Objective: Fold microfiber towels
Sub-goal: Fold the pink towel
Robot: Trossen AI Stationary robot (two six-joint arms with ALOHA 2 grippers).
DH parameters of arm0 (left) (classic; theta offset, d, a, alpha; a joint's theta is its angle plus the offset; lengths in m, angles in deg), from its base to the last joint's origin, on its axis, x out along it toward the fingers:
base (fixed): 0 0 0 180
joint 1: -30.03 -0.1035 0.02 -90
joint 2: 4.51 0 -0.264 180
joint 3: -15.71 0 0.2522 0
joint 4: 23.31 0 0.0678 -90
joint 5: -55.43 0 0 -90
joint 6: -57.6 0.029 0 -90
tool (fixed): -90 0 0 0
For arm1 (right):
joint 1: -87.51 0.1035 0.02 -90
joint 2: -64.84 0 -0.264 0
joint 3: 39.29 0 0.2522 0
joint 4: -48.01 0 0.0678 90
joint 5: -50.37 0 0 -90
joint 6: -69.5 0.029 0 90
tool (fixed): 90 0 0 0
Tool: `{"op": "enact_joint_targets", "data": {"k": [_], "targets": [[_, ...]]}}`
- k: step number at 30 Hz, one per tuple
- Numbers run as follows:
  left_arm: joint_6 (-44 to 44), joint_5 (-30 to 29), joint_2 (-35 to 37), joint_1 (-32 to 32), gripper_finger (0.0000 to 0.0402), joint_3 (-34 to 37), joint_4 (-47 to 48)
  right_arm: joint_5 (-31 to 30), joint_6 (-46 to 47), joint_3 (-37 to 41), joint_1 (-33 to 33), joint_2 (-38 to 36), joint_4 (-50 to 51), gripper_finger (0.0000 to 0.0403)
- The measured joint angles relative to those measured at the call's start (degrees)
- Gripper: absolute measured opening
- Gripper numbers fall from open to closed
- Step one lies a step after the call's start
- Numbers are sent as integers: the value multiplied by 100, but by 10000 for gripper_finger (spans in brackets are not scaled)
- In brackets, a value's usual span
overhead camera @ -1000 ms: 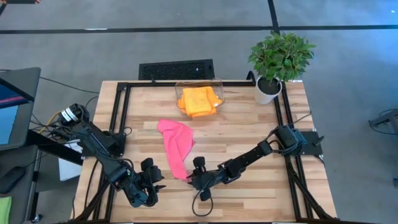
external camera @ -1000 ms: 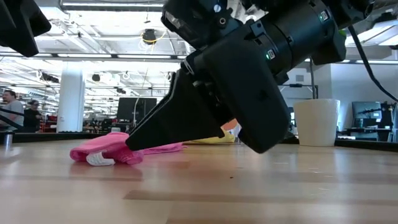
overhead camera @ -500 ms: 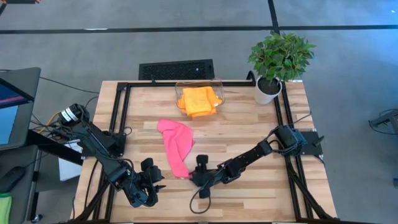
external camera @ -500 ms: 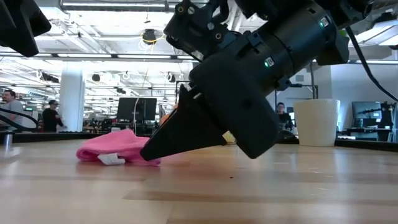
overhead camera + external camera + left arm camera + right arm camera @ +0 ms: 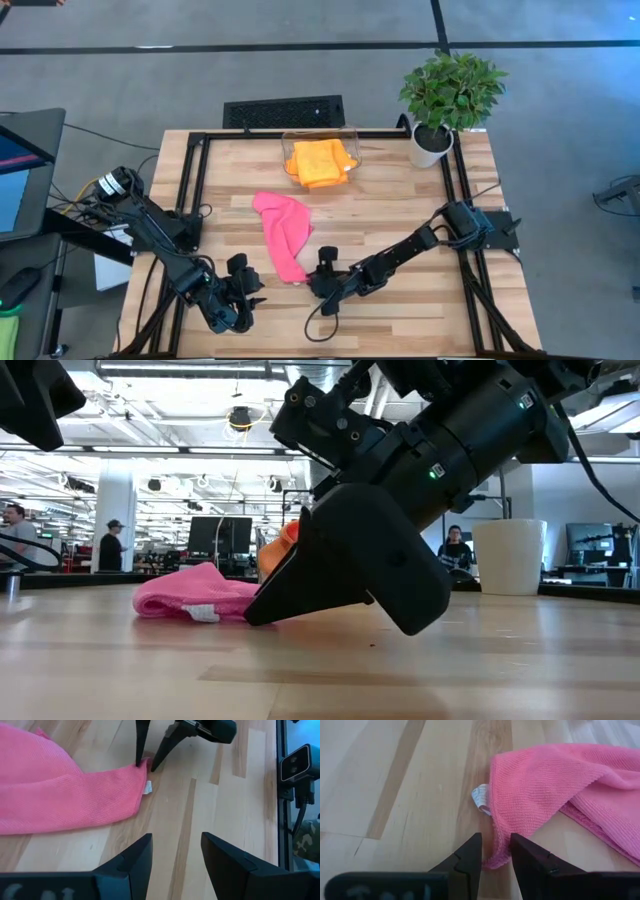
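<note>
1. Nearest, left gripper (image 5: 232, 300) waits at about 7 o'clock above the table (image 5: 400, 215), fingers part open with nothing between them.
2. Right gripper (image 5: 314, 283) sits low near 6 o'clock, jaws narrowed on the near corner of the pink towel (image 5: 282, 232); right wrist view shows the hem (image 5: 496, 857) between the fingertips, not yet pinched.
3. Step in hand, by my read: corner not yet grasped, fold not yet made. Next move calls for gripping and lifting that corner and carrying it toward 12 o'clock over the far edge.
4. Pink towel lies bunched in a strip mid-table, 6 to 11 o'clock.
5. Wrist views show a white tag (image 5: 148, 787) by the corner; the high view shows it only as a speck.
6. Far at 12 o'clock, orange towels (image 5: 320, 162) sit in the clear bin (image 5: 352, 135); potted plant (image 5: 450, 95) at 1 o'clock.
</note>
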Motion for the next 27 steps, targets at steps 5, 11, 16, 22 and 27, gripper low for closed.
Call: {"op": "enact_joint_targets", "data": {"k": [5, 11, 16, 22, 27], "targets": [[0, 0, 0, 0, 162, 0, -1, 33, -12, 0, 2, 2, 13, 93], [2, 2, 0, 0, 162, 0, -1, 42, -69, 3, 0, -88, 184, 12], [4, -91, 0, 0, 162, 0, -1, 39, -57, -208, 0, -519, 934, 15], [38, -680, 0, 0, 162, 0, -3, -57, -67, -364, 24, -1363, 1680, 9], [40, -1349, -1, 0, 162, 0, -54, -184, -79, -402, -23, -2030, 1987, 4]]}}
